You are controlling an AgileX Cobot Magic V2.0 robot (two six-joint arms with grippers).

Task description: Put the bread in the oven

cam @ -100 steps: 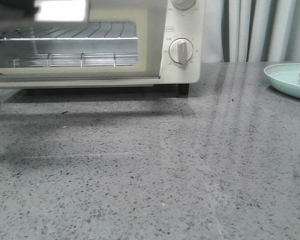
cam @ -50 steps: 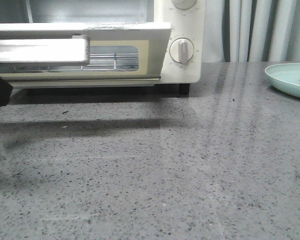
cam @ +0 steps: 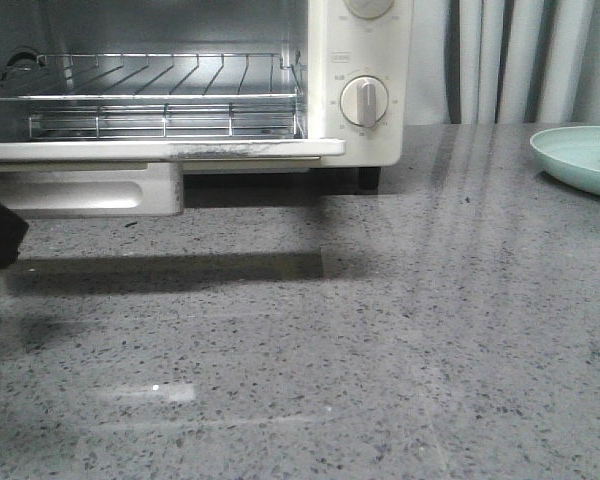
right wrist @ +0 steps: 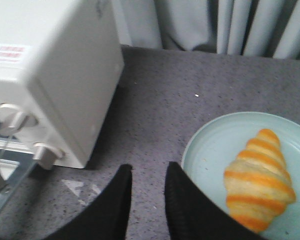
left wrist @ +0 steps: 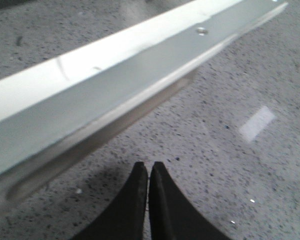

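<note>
Right claw [right wrist: 147, 172] slightly parted, empty, above grey bench [right wrist: 160, 100]; bread [right wrist: 258, 181] just beside on plate [right wrist: 215, 145], near right edge.

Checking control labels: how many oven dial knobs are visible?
2, both on the oven's right-hand panel in the front view: one full knob, and one above it cut off by the frame. More may sit out of view.

Oven [cam: 360, 90] door [cam: 160, 150] dropped fully open (rack [cam: 150, 95] exposed).
</note>
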